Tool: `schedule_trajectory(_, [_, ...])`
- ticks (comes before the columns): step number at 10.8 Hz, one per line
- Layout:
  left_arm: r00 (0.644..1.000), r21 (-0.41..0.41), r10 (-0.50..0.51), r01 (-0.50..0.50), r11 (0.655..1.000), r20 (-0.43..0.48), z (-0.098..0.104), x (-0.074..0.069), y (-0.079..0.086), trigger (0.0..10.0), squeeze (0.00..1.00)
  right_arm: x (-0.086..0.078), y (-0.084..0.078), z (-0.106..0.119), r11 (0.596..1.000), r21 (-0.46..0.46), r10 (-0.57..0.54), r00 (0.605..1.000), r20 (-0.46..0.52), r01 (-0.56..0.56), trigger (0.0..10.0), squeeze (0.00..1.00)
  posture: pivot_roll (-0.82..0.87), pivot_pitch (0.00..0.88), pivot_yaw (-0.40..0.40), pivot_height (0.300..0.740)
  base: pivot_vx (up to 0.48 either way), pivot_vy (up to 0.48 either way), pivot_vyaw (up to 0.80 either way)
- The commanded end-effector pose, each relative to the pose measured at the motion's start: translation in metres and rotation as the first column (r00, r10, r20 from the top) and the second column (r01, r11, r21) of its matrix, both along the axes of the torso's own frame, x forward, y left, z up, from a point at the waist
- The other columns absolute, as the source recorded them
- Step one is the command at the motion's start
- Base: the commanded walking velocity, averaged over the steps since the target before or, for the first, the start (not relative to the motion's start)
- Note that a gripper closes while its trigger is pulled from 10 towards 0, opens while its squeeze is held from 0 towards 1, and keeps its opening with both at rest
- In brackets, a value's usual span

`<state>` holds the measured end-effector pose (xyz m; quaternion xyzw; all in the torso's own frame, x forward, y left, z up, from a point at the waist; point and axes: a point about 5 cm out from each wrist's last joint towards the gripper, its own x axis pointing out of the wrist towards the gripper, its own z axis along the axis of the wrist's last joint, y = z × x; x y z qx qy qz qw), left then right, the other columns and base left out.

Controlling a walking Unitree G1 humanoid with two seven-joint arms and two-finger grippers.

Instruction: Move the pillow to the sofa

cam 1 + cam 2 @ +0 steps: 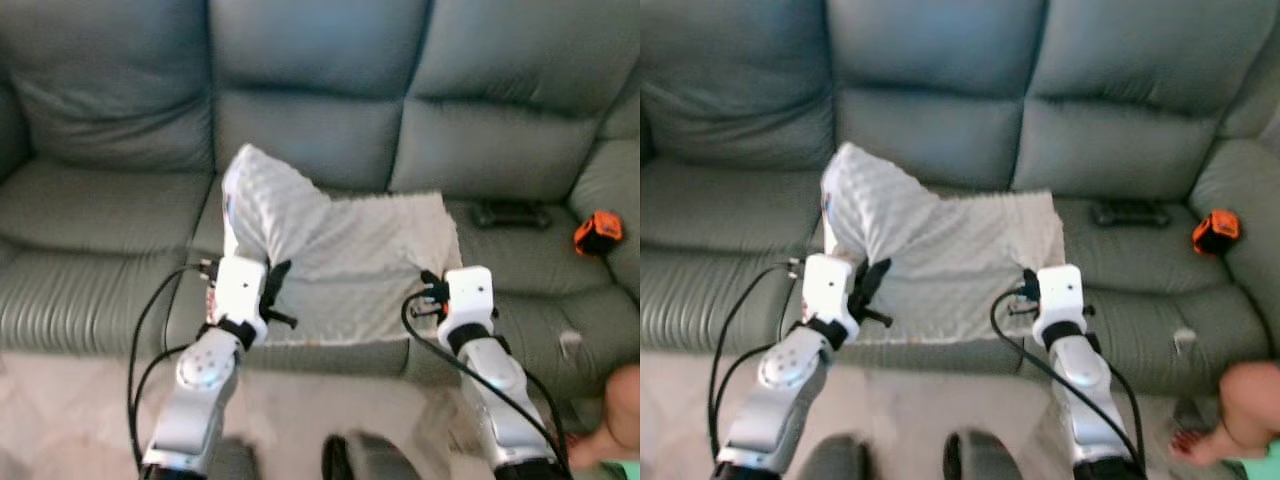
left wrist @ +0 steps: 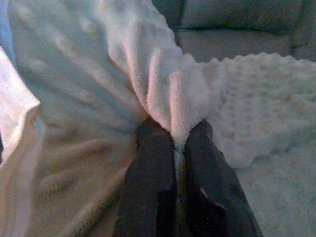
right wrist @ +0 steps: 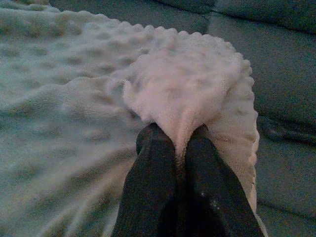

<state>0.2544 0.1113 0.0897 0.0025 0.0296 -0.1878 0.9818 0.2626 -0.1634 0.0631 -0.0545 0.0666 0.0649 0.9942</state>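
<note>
Gripping the pillow (image 1: pixel 340 260) at both near corners, the robot leans over the middle seat of the grey-green sofa (image 1: pixel 320 90). The pillow is a soft, bumpy white thing, limp more than plump, and it lies across the seat cushion with its front edge near the sofa's front lip. Its left side is lifted and bunched into a peak, while its right side lies flatter against the cushion.

The left gripper (image 2: pixel 174 143) has its two black fingers (image 2: pixel 153 177) pressed together on a fold of the fleecy cover, the fabric puckering into ridges where it is pinched. From the head views the left arm (image 1: pixel 205 385) reaches up from below, with black cables looping beside it. The right gripper (image 3: pixel 174 140) is likewise squeezed onto a gathered tuft of the pillow's right corner, cloth bulging out above the fingertips (image 3: pixel 210 173). The right arm (image 1: pixel 495 380) comes up from the lower right, its white wrist block just at the pillow's edge.

Further right on the seat lies a dark flat remote-like object (image 1: pixel 512 213), and beyond it a small orange and black item (image 1: pixel 598 232) rests near the sofa's armrest, both well apart from the pillow. At the lower right corner a person's foot (image 1: pixel 1210 445) and bare leg (image 1: pixel 1250 395) stand on the pale floor (image 1: pixel 70 410) close to the sofa's front.
</note>
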Motion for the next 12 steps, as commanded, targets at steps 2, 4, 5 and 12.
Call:
schedule_trajectory(2, [1.000, 0.002, 0.005, -0.005, 1.000, 0.010, 0.003, 0.001, 0.000, 10.0, 0.00, 0.002, 0.009, 0.004, 1.000, 0.006, 0.028, 0.999, 0.020, -0.029, 10.0, 0.00, -0.04, 0.167, -0.053, 0.740, 0.000, 0.000, 0.00])
schedule_trajectory(4, [0.997, 0.081, 0.077, -0.078, 0.994, 0.021, -0.001, 0.004, 0.009, 10.0, 0.00, 0.002, 0.009, 0.004, 1.000, 0.008, 0.026, 0.999, 0.020, -0.026, 10.0, 0.00, -0.04, 0.169, -0.048, 0.740, 0.000, 0.000, 0.00])
schedule_trajectory(5, [0.995, 0.090, 0.099, -0.101, 0.991, 0.029, -0.001, 0.005, 0.015, 10.0, 0.00, 0.001, 0.008, 0.003, 1.000, 0.013, 0.018, 1.000, 0.020, -0.019, 10.0, 0.00, -0.04, 0.174, -0.045, 0.740, 0.000, 0.000, 0.00])
schedule_trajectory(12, [0.994, 0.115, 0.101, -0.104, 0.988, 0.029, -0.006, 0.007, 0.021, 10.0, 0.00, 0.001, 0.010, 0.002, 1.000, 0.016, 0.018, 0.999, 0.027, -0.018, 10.0, 0.00, -0.04, 0.172, -0.037, 0.687, 0.000, 0.000, 0.00])
